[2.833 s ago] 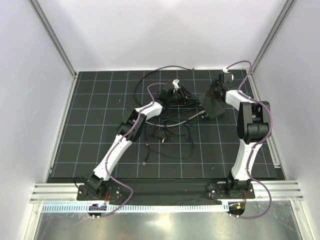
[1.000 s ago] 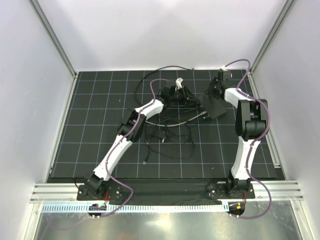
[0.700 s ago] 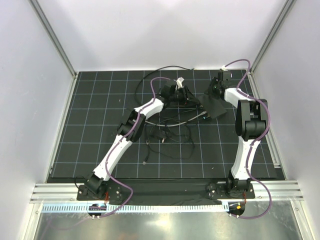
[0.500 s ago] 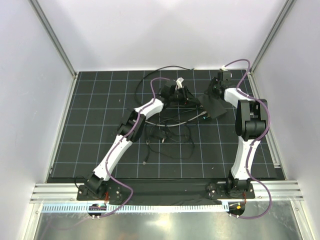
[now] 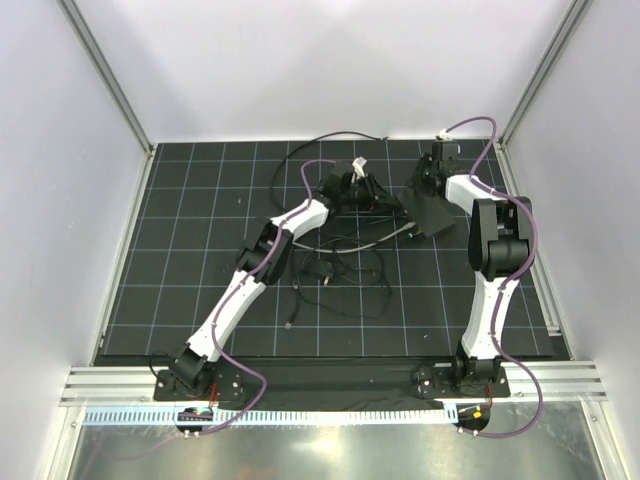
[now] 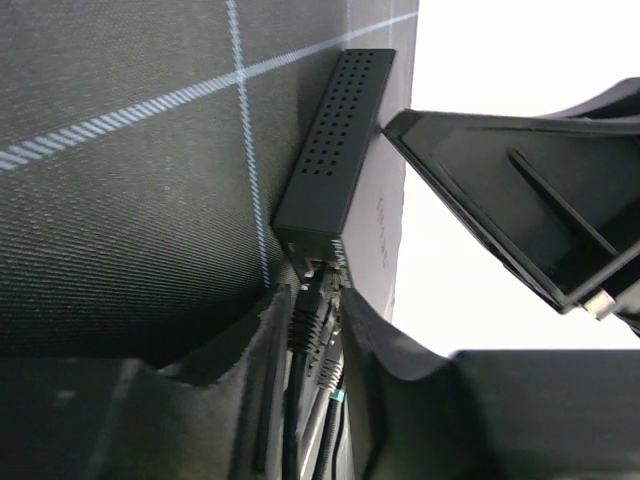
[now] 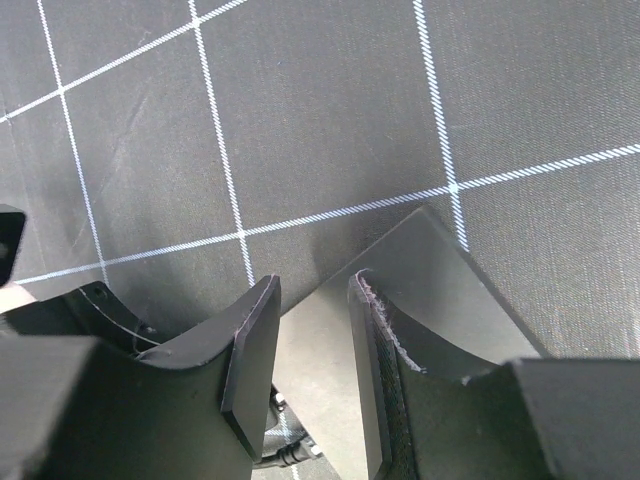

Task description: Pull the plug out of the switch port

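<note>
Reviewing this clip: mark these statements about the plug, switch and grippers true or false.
1. The plug sits in the port of the switch. True.
2. The left gripper straddles the plug. True.
3. The right gripper hangs clear of the switch. False: it grips the switch.
4. The switch lies at the near edge of the mat. False: it is toward the mat's far right.
</note>
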